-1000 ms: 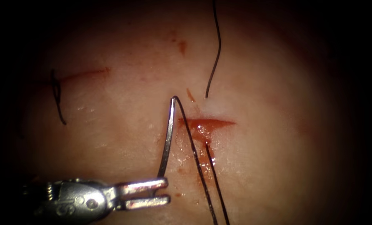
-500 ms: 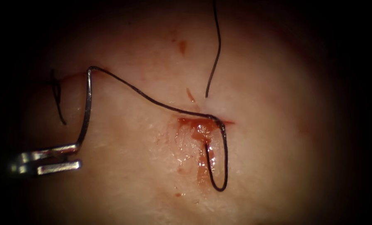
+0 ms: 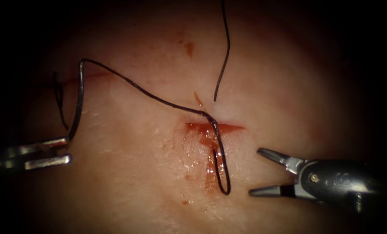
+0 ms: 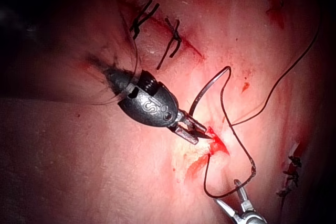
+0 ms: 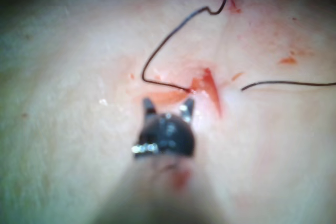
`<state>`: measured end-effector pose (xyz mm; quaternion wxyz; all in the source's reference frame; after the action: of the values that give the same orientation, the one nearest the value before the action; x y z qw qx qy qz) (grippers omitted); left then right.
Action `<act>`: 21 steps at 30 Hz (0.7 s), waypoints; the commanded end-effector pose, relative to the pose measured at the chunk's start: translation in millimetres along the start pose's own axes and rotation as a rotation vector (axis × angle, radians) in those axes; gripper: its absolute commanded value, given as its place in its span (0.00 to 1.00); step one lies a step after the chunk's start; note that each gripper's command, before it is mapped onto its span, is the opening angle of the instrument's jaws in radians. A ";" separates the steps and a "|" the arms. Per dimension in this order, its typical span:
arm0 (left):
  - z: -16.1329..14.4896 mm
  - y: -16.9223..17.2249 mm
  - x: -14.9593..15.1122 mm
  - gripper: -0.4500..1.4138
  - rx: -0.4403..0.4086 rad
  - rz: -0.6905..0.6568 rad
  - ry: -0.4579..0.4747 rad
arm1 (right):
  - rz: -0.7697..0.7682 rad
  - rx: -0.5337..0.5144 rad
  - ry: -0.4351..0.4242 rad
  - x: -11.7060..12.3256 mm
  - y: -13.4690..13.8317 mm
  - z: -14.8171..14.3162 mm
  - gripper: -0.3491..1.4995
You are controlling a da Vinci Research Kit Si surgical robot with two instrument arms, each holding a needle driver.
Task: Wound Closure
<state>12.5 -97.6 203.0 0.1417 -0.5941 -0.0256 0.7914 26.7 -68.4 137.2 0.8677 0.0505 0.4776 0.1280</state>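
Observation:
My left tool (image 3: 67,150) sits far left of the cut (image 3: 215,127), shut on the curved needle (image 3: 77,104) near its pointed end. The needle is out of the tissue (image 3: 128,182) and stands up from the jaws. Dark thread (image 3: 171,104) runs from the needle's tail down to the cut, hangs in a loop (image 3: 225,190) below it and enters the tissue at the wet red spot. My right tool (image 3: 255,172) is lower right of the cut, open, holding nothing, beside the loop. The left wrist view shows the left tool (image 4: 199,136) and needle (image 4: 207,90). The right wrist view shows the right tool (image 5: 168,106) just short of the cut (image 5: 210,90).
The thread's tail side comes down from above and enters the tissue just above the cut. An earlier stitch (image 3: 59,95) sits at the far left, and more stitches (image 4: 173,38) show in the left wrist view. Red fluid (image 3: 208,173) streaks the tissue below the cut.
My left tool carried the needle from beside the cut far to the left, drawing thread through; the loop below the cut has shortened. The right tool came in from the right, open.

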 end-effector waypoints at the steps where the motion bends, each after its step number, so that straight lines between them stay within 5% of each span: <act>1: 0.8 0.4 -0.7 0.00 0.000 -0.003 0.000 | -0.035 0.007 0.003 -0.5 -0.1 2.3 0.78; 7: 1.2 -0.2 -1.2 0.00 0.005 -0.004 0.004 | -0.107 0.024 0.003 -2.3 -0.3 5.4 0.78; 15: 1.5 -0.8 -1.5 0.00 0.015 -0.005 0.002 | -0.152 0.019 0.008 -1.2 -0.2 8.4 0.77; 21: 1.6 -0.7 -1.7 0.00 0.023 -0.005 0.001 | -0.178 0.050 0.016 -1.0 -0.3 10.1 0.63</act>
<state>12.0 -96.6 204.7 0.1504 -0.5926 -0.0167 0.7911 34.0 -68.2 142.9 0.8704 0.0299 0.4900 0.0371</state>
